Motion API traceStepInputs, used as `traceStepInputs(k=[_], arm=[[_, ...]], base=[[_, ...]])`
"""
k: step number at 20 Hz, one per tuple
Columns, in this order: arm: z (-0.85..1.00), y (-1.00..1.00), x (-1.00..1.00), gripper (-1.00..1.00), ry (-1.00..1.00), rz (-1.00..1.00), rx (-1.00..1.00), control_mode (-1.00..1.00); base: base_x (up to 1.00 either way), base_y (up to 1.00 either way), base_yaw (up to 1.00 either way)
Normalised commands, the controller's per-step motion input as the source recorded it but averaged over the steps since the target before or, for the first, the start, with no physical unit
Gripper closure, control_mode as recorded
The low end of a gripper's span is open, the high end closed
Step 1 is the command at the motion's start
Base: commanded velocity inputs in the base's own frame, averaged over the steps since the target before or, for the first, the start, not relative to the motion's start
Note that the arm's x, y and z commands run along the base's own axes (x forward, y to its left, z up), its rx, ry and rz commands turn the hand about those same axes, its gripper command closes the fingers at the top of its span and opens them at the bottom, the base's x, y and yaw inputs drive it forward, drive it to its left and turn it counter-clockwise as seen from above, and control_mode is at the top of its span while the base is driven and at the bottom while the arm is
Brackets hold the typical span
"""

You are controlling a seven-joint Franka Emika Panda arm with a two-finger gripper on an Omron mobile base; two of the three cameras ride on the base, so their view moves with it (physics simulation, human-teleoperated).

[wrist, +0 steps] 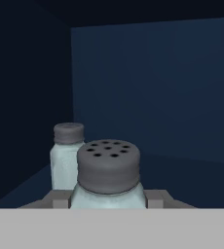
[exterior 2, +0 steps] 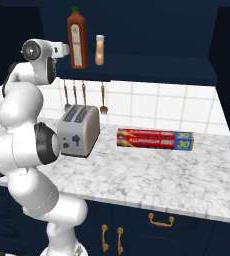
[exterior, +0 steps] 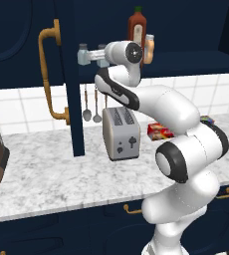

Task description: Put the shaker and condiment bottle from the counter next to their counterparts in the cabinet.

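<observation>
Navy blue is the colour of the big cabinet on the wall, and its door with the curved brass handle stands open. Below it runs the long marbled bench, which carries a toaster and a red box of foil.

The white arm reaches up into the cabinet. Its gripper is closed on the shaker, which sits low over the left end of the cabinet shelf. Just beside it stands the other shaker, the paler one with the same grey cap.

The small orange bottle is already on the shelf, right next to the tall red-brown bottle with the green cap. So that part of the job looks done, and the shaker is the last step.

The next move is likely to lower the shaker until it rests flat, then let go and pull straight back. The gripper should go slowly so it does not bump the pale shaker over.

From the hand view, the two shakers are seen up close, one behind the other, with the holes in the near cap. From the base views, the two bottles show, and the toaster and foil box on the bench. The left base view shows the open door and its handle.
</observation>
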Motion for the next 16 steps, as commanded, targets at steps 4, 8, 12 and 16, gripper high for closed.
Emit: traceStepInputs(k=[4, 8, 12, 16], arm=[[0.0, 0.01, 0.27, 1.0, 0.01, 0.0, 0.0, -1.0], [-0.03, 0.01, 0.19, 1.0, 0.02, 0.0, 0.0, -1.0], [-0.09, 0.01, 0.05, -1.0, 0.04, 0.0, 0.0, -1.0], [-0.08, 0.0, 0.0, -1.0, 0.03, 0.0, 0.02, -1.0]], base=[[0.0, 0.0, 0.0], [0.0, 0.0, 0.0], [0.0, 0.0, 0.0], [0.0, 0.0, 0.0]])
